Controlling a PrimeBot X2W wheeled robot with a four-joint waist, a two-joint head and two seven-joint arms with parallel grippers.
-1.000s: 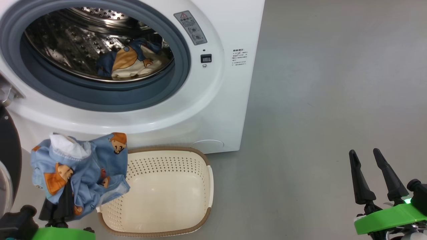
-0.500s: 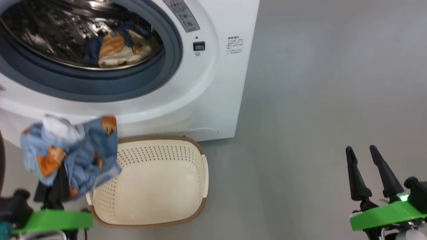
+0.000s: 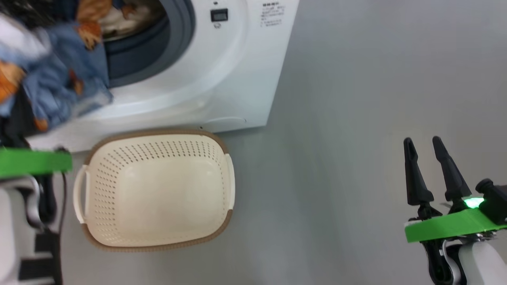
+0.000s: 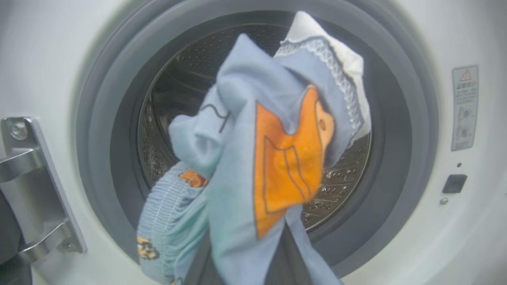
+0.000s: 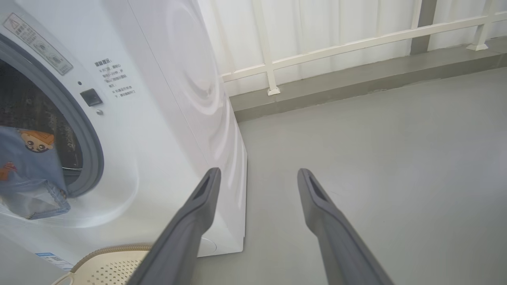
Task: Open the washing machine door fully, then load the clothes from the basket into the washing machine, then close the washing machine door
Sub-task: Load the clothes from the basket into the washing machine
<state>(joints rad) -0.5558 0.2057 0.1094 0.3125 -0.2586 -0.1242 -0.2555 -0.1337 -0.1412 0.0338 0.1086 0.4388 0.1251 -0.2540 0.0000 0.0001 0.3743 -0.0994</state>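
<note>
Our left hand (image 3: 16, 118) pinches the clothes (image 4: 253, 150) at upper left, before the washing machine (image 3: 237, 79); the basket (image 3: 158, 138) lies empty; our right hand (image 3: 425, 158) is spread. We judge drop-in and shutting remain.

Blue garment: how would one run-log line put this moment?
left gripper shut on blue garment | before drum opening | basket empty | right gripper open

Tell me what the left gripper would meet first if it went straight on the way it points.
Likely the inside of the steel drum: the left gripper, shut on the clothes, points through the open mouth of the washing machine. How far in is unclear.
</note>
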